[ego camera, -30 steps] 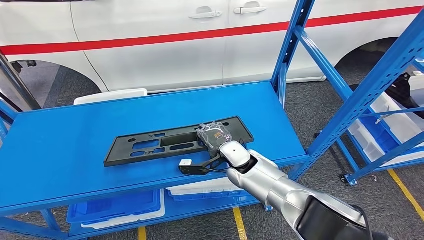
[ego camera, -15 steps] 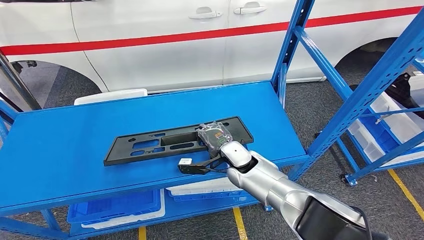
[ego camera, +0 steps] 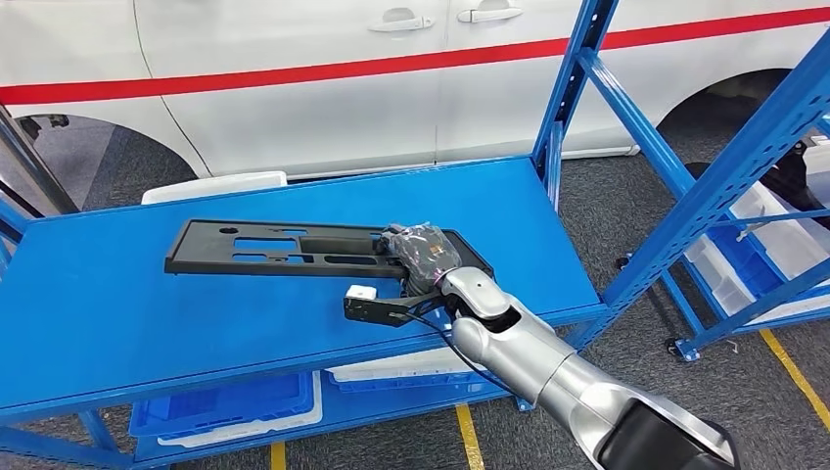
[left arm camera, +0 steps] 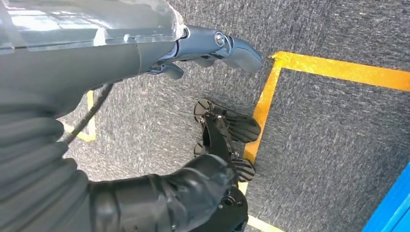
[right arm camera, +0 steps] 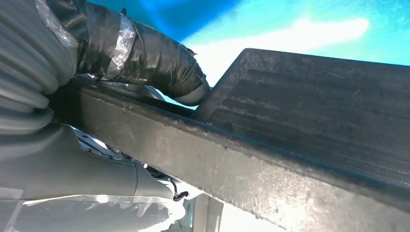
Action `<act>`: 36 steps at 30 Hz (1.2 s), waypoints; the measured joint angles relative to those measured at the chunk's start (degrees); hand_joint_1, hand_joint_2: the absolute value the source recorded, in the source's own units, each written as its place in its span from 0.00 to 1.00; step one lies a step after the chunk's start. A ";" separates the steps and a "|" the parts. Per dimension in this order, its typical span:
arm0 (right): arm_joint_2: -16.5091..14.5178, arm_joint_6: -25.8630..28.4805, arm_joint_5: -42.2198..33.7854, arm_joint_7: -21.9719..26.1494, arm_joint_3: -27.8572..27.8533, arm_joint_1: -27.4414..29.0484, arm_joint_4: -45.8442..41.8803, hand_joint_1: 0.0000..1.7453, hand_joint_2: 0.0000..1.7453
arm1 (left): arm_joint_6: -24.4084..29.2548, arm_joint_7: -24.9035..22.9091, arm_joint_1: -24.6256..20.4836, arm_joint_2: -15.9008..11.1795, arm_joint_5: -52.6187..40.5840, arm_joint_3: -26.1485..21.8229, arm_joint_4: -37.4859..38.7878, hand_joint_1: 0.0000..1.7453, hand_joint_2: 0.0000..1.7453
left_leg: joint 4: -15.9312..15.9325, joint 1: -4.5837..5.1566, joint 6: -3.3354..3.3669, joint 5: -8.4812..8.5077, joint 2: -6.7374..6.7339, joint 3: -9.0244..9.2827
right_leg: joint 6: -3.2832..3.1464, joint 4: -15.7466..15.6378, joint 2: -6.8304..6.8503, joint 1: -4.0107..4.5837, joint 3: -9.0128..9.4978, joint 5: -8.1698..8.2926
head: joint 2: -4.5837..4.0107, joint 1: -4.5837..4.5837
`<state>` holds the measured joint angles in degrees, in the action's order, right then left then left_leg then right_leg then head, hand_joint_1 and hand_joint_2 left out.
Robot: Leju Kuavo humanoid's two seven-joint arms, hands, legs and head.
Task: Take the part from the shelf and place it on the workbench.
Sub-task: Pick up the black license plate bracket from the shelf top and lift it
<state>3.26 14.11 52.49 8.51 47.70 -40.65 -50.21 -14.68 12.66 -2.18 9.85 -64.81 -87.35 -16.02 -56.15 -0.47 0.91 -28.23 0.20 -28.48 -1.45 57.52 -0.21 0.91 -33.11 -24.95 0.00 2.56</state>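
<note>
Now, right hand: my tape-wrapped right hand [ego camera: 423, 257] is clamped on one end of the long flat black plastic part with cut-out slots [ego camera: 284, 248], at the near right of the blue shelf board [ego camera: 117, 304].
Part: it lies over the shelf board, stretching away to my left from the hand; whether its far end touches the board I cannot tell.
Left hand: my left hand [left arm camera: 212, 46] hangs over grey carpet [left arm camera: 329, 135] crossed by yellow floor tape [left arm camera: 338, 72], fingers loosely together, holding nothing.
Writing: no brand or label is legible on the part; a small white camera [ego camera: 361, 292] sits on my wrist bracket, no print legible on it.
Wrist view: the right wrist camera shows my thumb [right arm camera: 145, 58] pressed on the part's ribbed face [right arm camera: 314, 116].
Head view: a white car with a red stripe [ego camera: 294, 73] stands behind the shelf.
</note>
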 joint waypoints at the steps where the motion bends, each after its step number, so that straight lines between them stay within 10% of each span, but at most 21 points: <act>1: 0.07 0.14 -0.28 0.30 -0.14 0.10 -0.34 1.00 1.00 | 0.04 -0.10 0.01 0.02 -0.03 -0.02 0.00 0.00 1.00 | 0.00 0.00 0.00 0.00 0.00 -0.02 | 0.00 0.00 0.00 0.00 -0.02 0.00 | 0.00 0.00; 7: 1.98 1.43 -6.05 2.90 -3.37 0.90 -9.89 1.00 1.00 | 1.21 -0.84 0.18 0.45 -0.64 -0.08 -0.72 0.00 1.00 | 1.27 -0.25 1.29 1.44 -0.13 0.25 | 1.10 -0.07 -0.03 -0.23 -0.26 -0.10 | 0.00 0.01; 12: 4.99 5.88 -4.18 4.71 -8.05 2.88 -22.08 1.00 1.00 | 1.00 -1.11 0.34 1.05 -1.28 -0.10 -1.51 0.00 1.00 | 1.87 -0.92 1.58 2.15 -0.35 -0.13 | 2.68 14.14 -0.05 -1.67 -6.61 -7.11 | 0.00 0.00; 14: 6.19 9.03 -0.53 4.86 -8.88 4.33 -25.64 1.00 1.00 | 0.98 -1.25 0.43 1.17 -1.73 -0.10 -1.75 0.00 1.00 | 0.98 -1.42 1.03 1.76 -0.29 -0.59 | 3.53 13.38 0.06 -2.52 -6.22 -5.09 | 0.00 0.01; 17: 8.10 13.25 4.50 4.94 -9.31 5.67 -29.98 1.00 1.00 | 0.80 -1.43 0.59 1.36 -2.60 -0.10 -2.27 0.00 1.00 | -1.14 -2.04 -0.64 0.61 -0.20 -1.78 | 4.55 4.21 0.09 -3.14 -1.67 -1.13 | 0.00 0.03; 22: 10.84 14.69 4.33 6.73 -8.95 7.66 -35.87 1.00 1.00 | 0.66 -1.72 0.61 1.59 -3.49 -0.09 -2.78 0.00 1.00 | -3.02 -2.16 -2.55 -0.21 -0.02 -3.24 | 1.64 3.56 -0.24 -2.72 -2.47 -1.20 | 0.00 0.03; 28: 12.98 13.37 -0.12 9.75 -7.24 9.99 -42.81 1.00 1.00 | 1.16 -1.83 0.65 1.54 -4.09 -0.08 -2.80 0.00 1.00 | -18.23 -1.45 -1.85 -9.83 -0.14 -8.45 | -0.53 3.33 0.17 -1.36 -4.95 0.79 | 0.00 0.02; 33: 14.52 5.56 -9.92 12.25 -5.90 11.40 -48.55 1.00 1.00 | 1.04 -1.42 0.54 1.58 -4.85 -0.08 -3.10 0.00 1.00 | -4.19 0.61 1.53 -4.22 -0.42 0.96 | -0.62 3.18 0.20 -0.11 -6.59 2.99 | 0.00 0.03; 36: 14.88 -0.76 -18.78 15.41 -5.55 12.37 -51.71 1.00 1.00 | 0.79 -1.00 0.50 1.77 -5.18 -0.08 -3.53 0.00 1.00 | -1.62 1.08 1.82 -2.87 -0.60 1.26 | 0.41 2.27 0.45 -0.38 -6.60 4.73 | 0.00 0.03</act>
<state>18.15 13.35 33.71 23.92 42.16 -28.28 -101.92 -13.89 11.66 -1.68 11.62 -69.99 -87.43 -19.55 -57.77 0.61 2.73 -31.10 -0.40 -27.22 -1.04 59.79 0.23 0.53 -39.71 -20.22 0.00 2.59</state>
